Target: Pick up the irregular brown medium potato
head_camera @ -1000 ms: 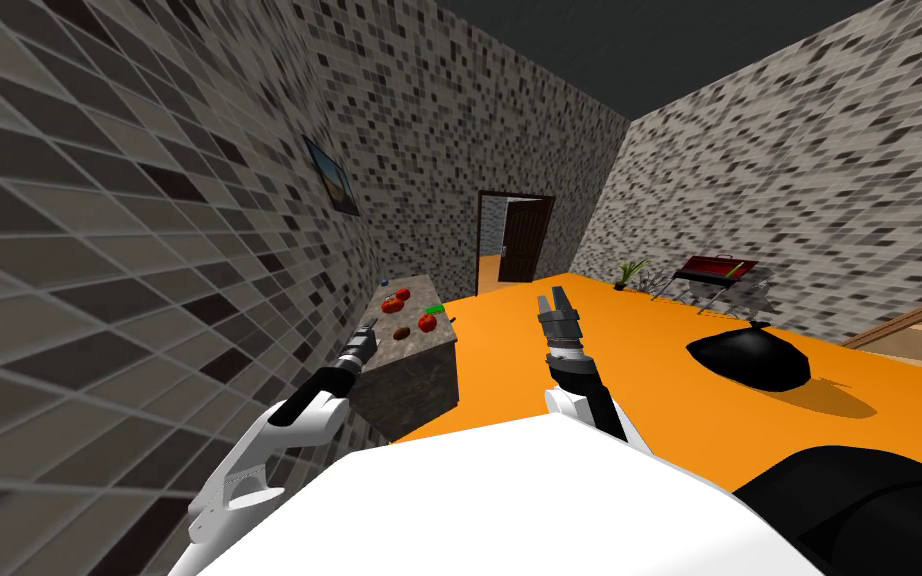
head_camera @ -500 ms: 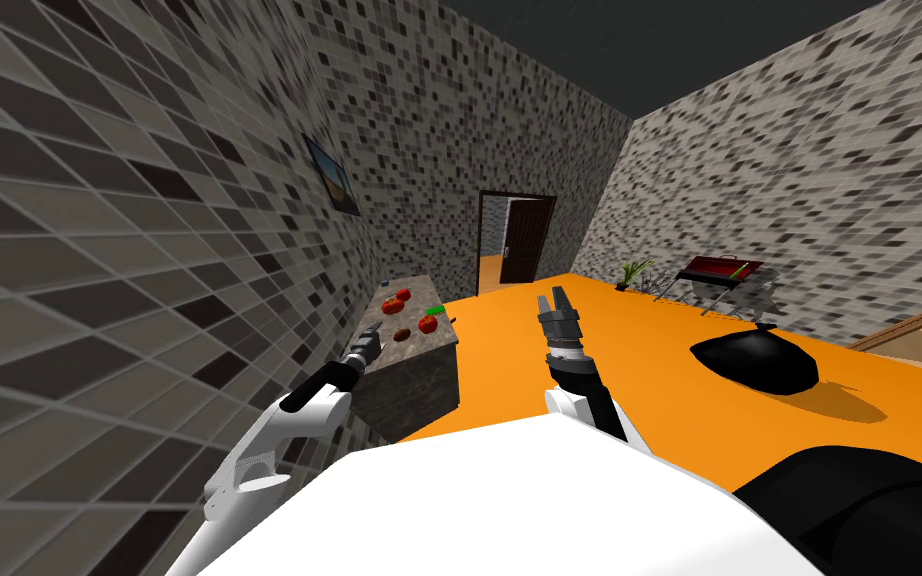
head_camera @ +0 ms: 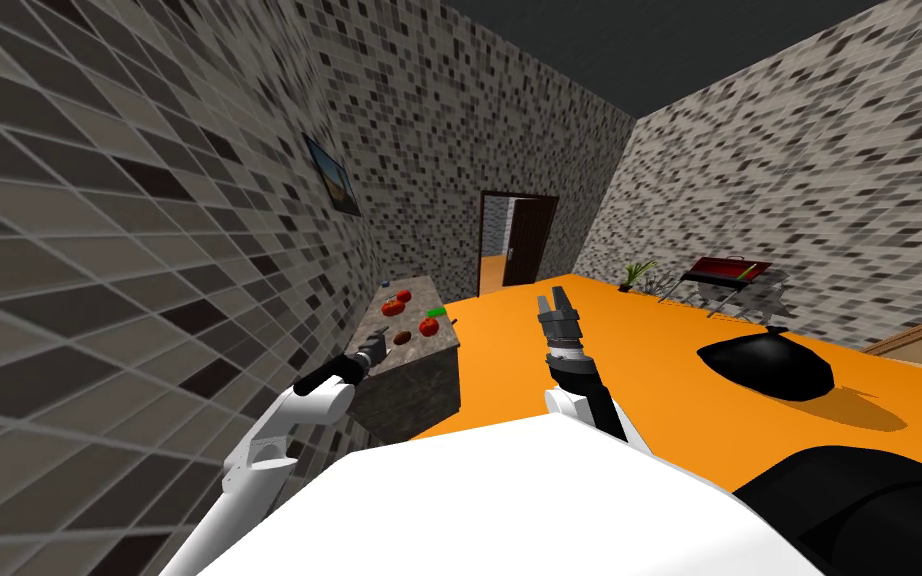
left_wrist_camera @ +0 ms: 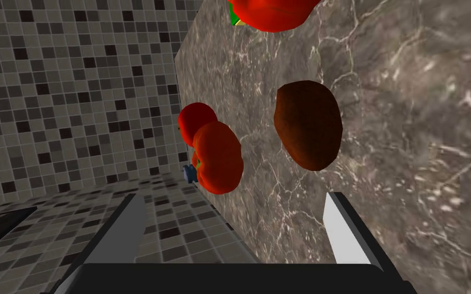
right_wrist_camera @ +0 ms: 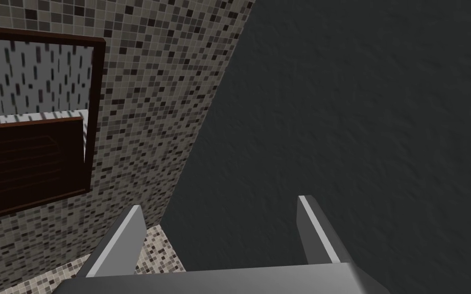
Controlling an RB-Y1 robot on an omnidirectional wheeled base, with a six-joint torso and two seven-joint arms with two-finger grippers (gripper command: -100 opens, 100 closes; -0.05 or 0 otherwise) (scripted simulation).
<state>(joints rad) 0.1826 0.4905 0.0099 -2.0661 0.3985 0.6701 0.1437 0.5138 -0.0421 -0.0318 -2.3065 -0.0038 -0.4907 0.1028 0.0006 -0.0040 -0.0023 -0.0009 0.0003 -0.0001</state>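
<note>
Head view: my left gripper [head_camera: 377, 345] has reached forward over the counter [head_camera: 419, 385]. The potato [head_camera: 402, 337] lies just beside it at its 2 o'clock, with tomatoes [head_camera: 394, 307] at the potato's 12.

Left wrist view: fingers wide apart and empty, potato just ahead (nearer one finger), so a small sideways correction seems due before closing.

Right wrist view: right gripper [right_wrist_camera: 220, 202] spread, holding nothing.

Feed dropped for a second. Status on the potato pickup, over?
Left tool open, short of potato on counter. Right tool open, raised, idle. Tomatoes beside potato, apart from it, not blocking.
</note>
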